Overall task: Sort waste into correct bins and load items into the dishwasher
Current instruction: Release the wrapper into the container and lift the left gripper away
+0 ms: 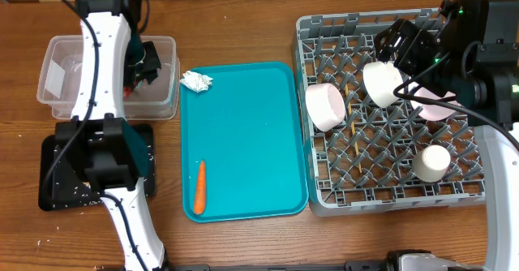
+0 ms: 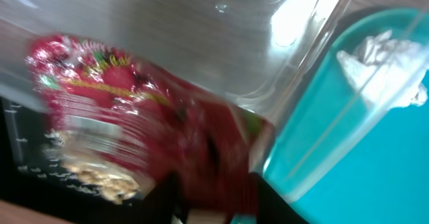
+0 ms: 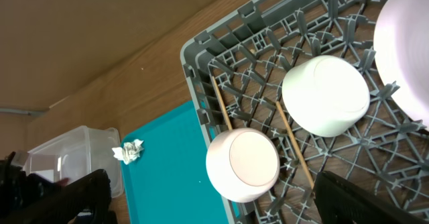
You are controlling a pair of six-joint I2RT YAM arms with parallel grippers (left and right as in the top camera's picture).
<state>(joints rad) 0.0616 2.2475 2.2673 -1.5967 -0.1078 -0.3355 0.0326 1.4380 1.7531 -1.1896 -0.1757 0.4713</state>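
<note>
1. The left gripper (image 1: 146,66) is held over the tub (image 1: 166,52); its jaws' state cannot be told.
2. The wrapper (image 2: 127,110) is seen at the left gripper's fingers, above the tub.
3. The right gripper (image 1: 399,50) is spread open over the rack (image 1: 381,200).

Overhead looks straight down on the whole table (image 1: 243,19). Left wrist sits very close against clear tub (image 2: 268,36), blurred, tissue (image 2: 385,66) at 2 o'clock. Right wrist looks from high over rack (image 3: 221,31), with the same tissue at 8 o'clock.
</note>
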